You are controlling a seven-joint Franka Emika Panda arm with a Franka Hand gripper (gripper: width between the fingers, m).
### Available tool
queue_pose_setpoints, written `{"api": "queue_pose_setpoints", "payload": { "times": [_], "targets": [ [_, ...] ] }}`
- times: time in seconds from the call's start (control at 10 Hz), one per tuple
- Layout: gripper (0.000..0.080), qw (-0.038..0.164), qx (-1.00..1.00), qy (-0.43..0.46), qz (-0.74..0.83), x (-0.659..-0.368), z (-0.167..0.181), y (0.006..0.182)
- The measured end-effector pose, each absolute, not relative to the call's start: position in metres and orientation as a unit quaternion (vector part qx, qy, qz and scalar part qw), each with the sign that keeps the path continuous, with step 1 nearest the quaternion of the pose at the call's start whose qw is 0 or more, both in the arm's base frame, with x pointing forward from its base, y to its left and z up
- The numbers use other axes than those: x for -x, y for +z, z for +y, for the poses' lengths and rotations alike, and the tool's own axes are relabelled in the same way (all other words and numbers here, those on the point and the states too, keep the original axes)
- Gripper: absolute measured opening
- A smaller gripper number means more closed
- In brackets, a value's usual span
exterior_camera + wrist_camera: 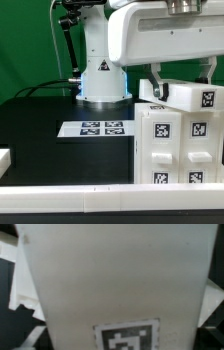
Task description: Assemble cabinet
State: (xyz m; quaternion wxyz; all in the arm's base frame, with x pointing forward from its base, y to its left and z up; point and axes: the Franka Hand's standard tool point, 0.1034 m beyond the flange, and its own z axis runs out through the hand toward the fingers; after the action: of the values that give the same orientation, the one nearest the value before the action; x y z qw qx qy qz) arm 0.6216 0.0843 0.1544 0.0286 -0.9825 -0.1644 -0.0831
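Note:
The white cabinet body (178,145) stands at the exterior view's right, its front and top carrying several black-and-white tags. A white tagged panel (186,96) sits slightly tilted at the top of the body. My gripper (183,86) comes straight down over it, with dark fingers (155,80) at both of the panel's edges, shut on it. In the wrist view the same panel (110,274) fills nearly the whole picture, with one tag (128,336) near the jaws. The fingertips are barely visible there.
The marker board (97,128) lies flat on the black table in front of the robot base (104,82). A white rail (70,190) runs along the table's front edge. A small white piece (5,157) sits at the far left.

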Motion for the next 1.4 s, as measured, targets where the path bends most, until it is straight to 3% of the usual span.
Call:
{"api": "queue_pose_setpoints", "payload": {
  "times": [1.4],
  "targets": [
    [0.0564,0.08,0.911,-0.089,0.395,-0.6259,0.0777,0.1535]
  ]
}}
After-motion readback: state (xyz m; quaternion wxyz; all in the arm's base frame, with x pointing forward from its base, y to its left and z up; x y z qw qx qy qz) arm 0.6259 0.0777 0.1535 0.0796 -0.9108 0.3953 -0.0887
